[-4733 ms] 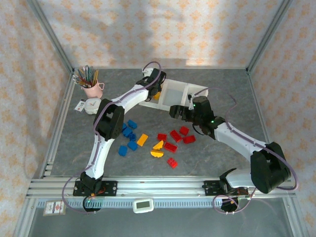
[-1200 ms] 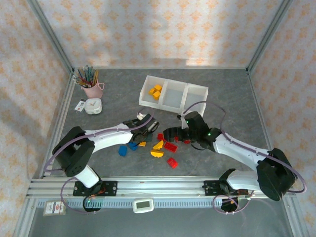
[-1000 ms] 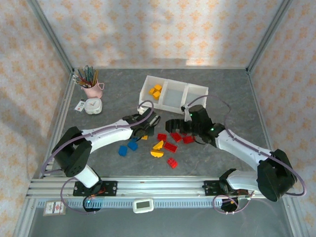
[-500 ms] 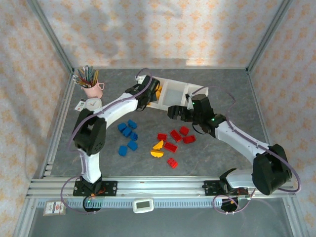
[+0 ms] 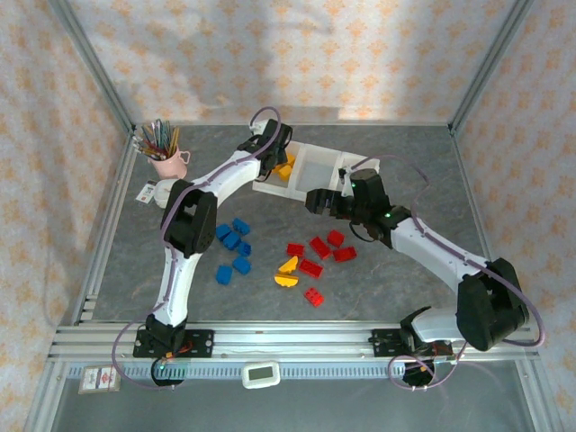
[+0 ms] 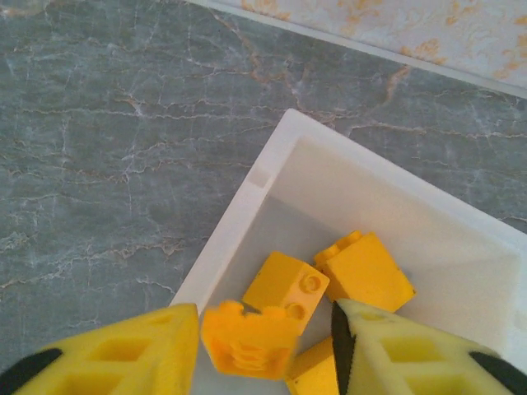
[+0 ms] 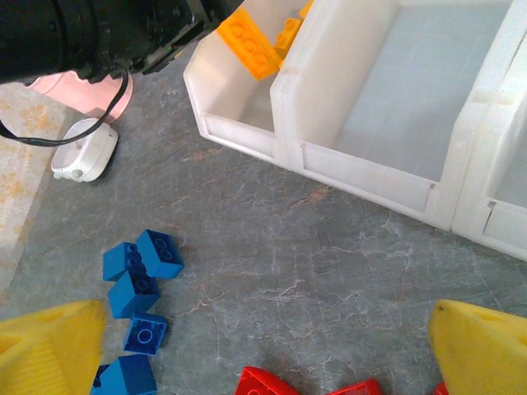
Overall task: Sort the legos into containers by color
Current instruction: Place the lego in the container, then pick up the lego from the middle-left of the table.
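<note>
Yellow lego (image 6: 249, 339) is dropped into end container (image 6: 247, 214), left gripper (image 6: 265, 317) jaws parted; another is to be fetched next.

left arm (image 5: 214, 183) reaching far forward | left gripper (image 6: 265, 344) facing down, jaws partly apart | right arm (image 5: 434, 249) half-extended | right gripper (image 7: 263, 346) jaws spread wide

Arms (image 5: 216, 184): white shells, blk joints, lilac cables, yellow end effector fingers (image 7: 49, 346).
</note>
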You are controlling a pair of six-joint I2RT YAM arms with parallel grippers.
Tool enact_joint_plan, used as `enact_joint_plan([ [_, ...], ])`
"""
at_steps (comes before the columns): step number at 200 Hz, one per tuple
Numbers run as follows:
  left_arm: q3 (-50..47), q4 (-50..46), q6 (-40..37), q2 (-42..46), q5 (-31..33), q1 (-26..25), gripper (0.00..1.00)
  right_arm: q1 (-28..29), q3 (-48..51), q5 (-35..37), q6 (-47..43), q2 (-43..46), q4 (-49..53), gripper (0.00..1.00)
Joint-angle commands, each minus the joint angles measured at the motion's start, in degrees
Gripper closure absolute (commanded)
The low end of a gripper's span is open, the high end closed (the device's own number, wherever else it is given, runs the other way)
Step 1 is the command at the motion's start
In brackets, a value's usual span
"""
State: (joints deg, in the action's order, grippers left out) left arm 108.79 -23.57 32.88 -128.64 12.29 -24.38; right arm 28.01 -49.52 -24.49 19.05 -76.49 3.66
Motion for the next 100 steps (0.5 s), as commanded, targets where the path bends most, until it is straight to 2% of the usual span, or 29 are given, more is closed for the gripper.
enact_joint_plan([
  [1,1.78,-1.45,-0.82,1.34,1.39,-0.23,0.49,-0.15,-2.37,-1.22,-1.52,-0.77,-0.88,0.00],
  [34,-0.88,-2.32,-0.35,5.26,-0.61,-0.31,0.49,-0.15,-2.56,-1.28,-2.10,-0.34,0.11,0.00],
  [68,-13.60,2.52,0.34,15.02,-4.98,-1.37,0.49,-0.15,-1.49,-1.79,-2.69,0.66,1.53,0.00],
  [100,-25.73,4.43,0.12,25.28,-5.65,-4.00,0.49,0.16,-0.03,-1.98,-3.04,1.67,3.26,0.00],
])
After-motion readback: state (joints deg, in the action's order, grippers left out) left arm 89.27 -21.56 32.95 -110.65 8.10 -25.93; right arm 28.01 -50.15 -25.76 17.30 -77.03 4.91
